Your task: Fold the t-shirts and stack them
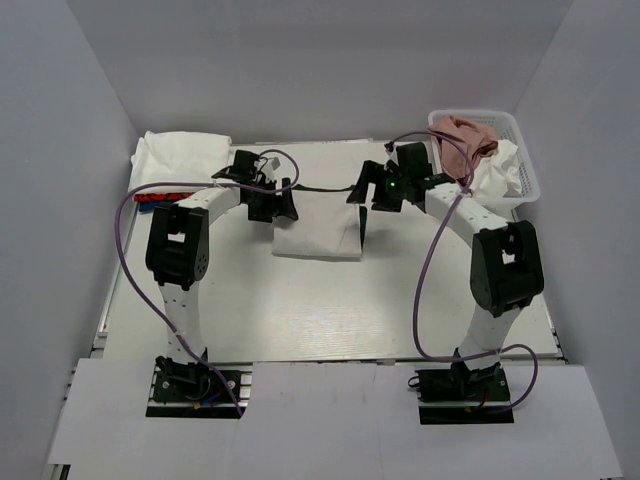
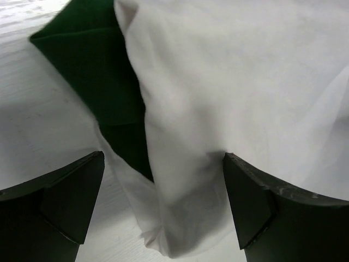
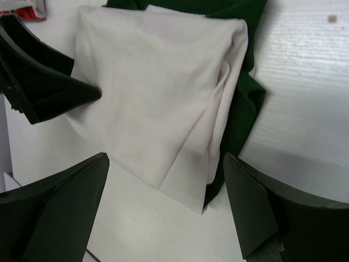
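A folded white t-shirt [image 1: 318, 228] lies mid-table on top of a dark green t-shirt, whose edge [image 1: 361, 235] shows at its right side. My left gripper [image 1: 272, 205] is open at the white shirt's left back corner. In the left wrist view [image 2: 163, 207] that corner of the white shirt [image 2: 234, 98] lies between the spread fingers, with the green shirt [image 2: 92, 65] under it. My right gripper [image 1: 372, 190] is open at the right back corner. In the right wrist view [image 3: 166, 213] it hovers over the white shirt [image 3: 158, 93] and the green edge [image 3: 242, 109], holding nothing.
A white lattice basket [image 1: 525, 170] at the back right holds a dusty pink shirt [image 1: 465, 138] and a white one [image 1: 497, 170]. At the back left lies a white shirt [image 1: 180, 155] with something red [image 1: 150, 197] beside it. White walls close in the table.
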{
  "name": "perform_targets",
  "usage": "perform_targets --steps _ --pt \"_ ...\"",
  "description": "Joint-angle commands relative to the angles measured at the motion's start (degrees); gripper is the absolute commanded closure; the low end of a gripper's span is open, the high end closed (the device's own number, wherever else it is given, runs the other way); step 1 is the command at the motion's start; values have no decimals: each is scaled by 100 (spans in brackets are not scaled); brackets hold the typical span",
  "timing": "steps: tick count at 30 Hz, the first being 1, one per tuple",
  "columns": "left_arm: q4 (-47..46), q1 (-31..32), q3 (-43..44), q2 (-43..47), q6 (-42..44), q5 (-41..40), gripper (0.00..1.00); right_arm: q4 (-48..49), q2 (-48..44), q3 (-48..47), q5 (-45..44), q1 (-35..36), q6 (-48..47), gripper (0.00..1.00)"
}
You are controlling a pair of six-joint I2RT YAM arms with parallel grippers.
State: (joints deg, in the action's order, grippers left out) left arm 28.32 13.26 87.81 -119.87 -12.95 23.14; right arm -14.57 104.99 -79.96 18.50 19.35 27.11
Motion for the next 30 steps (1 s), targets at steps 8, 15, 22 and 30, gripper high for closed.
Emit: perform_targets --steps 8,15,22,30 --pt "-45 133 34 -325 434 368 10 253 -883 903 -128 -20 -154 9" --pt "243 371 490 -843 636 68 41 358 -1349 1334 -364 -54 -224 9" --pt "640 485 1317 -1117 820 -361 100 15 -1771 1554 -1330 -116 -435 9" --pt "1062 423 1871 -372 2022 -1793 100 -29 -2272 1870 -2026 -204 -628 9"
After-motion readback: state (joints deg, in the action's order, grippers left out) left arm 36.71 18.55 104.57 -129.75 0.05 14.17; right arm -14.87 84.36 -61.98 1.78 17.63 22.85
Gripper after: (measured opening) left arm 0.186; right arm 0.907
